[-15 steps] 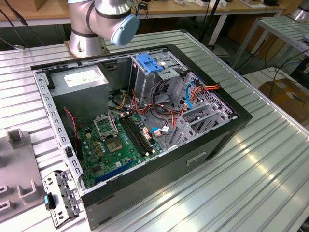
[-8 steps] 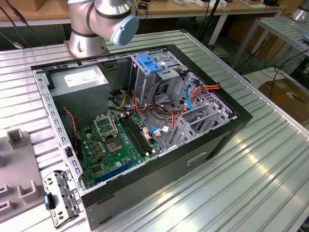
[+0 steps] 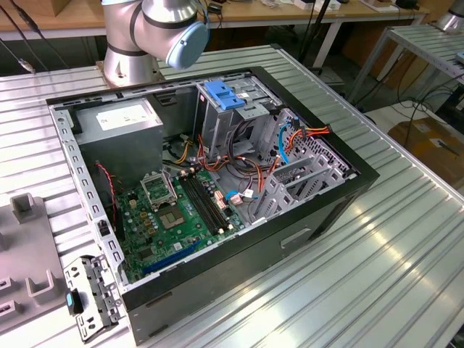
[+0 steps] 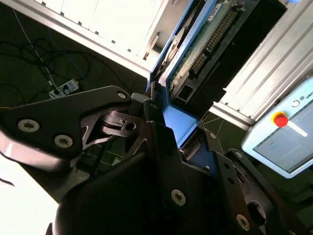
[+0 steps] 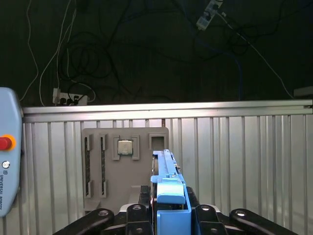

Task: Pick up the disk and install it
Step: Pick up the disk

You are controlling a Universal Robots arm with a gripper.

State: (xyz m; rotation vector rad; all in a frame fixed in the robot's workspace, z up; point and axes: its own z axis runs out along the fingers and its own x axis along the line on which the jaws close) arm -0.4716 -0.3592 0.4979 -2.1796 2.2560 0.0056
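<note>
Between the pincer fingers: I see the disk (image 5: 168,188) edge-on in the first wrist view, its blue carrier frame toward the camera and the ribbed table behind it.
Pincer: the pincer (image 4: 178,128) is clamped on the disk, with black fingers (image 4: 154,117) pressing the frame from both sides.
Disk face: in the second wrist view I can make out its green circuit-board side.
Table: the ribbed aluminium table (image 3: 377,246) carries the open computer case (image 3: 217,272) across its middle.
Case interior: motherboard (image 3: 174,217), grey power supply box (image 3: 119,119), and a drive cage topped by a blue latch (image 3: 226,94).
Arm base: the arm base (image 3: 134,43) stands at the table's far edge, behind the case.
Fixture plate: the grey fixture plate (image 5: 124,181) lies near a table edge, with a processor chip (image 5: 125,147) seated in it.
Pendant: the teach pendant (image 5: 7,161) has a red button.
</note>
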